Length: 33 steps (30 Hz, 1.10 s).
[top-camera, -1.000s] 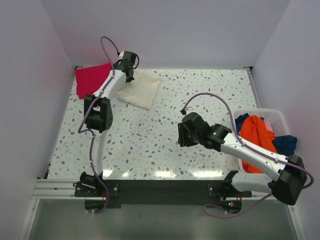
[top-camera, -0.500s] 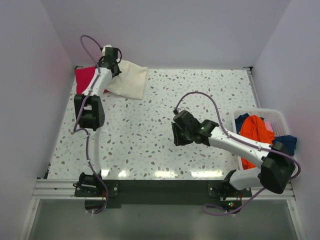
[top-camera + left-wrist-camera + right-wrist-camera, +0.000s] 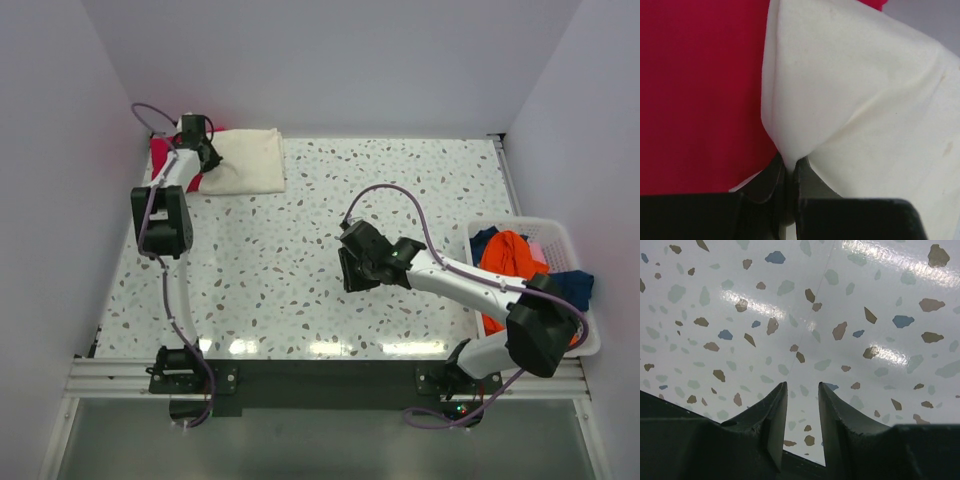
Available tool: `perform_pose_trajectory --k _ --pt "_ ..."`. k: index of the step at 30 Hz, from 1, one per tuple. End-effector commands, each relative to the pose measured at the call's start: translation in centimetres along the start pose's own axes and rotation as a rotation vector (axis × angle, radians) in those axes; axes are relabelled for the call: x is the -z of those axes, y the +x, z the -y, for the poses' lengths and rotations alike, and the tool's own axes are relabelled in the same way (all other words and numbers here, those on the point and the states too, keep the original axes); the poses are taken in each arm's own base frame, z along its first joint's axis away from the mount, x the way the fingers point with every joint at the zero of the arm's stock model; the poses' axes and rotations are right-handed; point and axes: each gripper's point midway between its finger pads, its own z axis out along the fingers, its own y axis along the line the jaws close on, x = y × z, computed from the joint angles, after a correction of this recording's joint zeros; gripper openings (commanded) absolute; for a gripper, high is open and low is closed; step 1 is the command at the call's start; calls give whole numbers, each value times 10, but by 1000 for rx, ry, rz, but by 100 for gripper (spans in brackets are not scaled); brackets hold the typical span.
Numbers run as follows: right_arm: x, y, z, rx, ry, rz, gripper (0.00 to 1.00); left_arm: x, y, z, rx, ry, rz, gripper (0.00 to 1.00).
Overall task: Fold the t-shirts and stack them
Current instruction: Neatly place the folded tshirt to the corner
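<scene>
I'm looking down into a white-walled cell with a speckled table. My left arm is stretched long up the left edge to the far-left corner, where the folded cream t-shirt lies with its left end over the red t-shirt. The left gripper is pressed together, pinching a fold of cream cloth. My right arm is bent low over the table's middle, the right gripper parted slightly above bare tabletop and holding nothing, while at the right edge the white basket holds the orange t-shirt and the blue t-shirt.
</scene>
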Motion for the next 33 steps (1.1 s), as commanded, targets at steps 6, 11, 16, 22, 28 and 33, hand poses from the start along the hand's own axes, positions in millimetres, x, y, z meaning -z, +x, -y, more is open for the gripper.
perform_pose_trajectory --k 6,11,16,22,28,33 --pt "6 -17 -18 -24 -69 43 35 2 8 -34 68 3 -53 0" --pt "7 -18 -19 -28 -80 49 35 8 2 -48 44 -2 -64 0" --pt "7 -18 -21 -27 -89 49 35 9 -5 -53 -30 29 -75 0" --pt "7 -18 -23 -33 -93 47 35 4 -3 -47 -100 68 -135 0" --pt "6 -17 -23 -42 -97 48 35 -5 23 -56 -106 98 -233 0" --pt "7 -17 -23 -40 -101 53 35 3 12 -45 -112 153 -213 0"
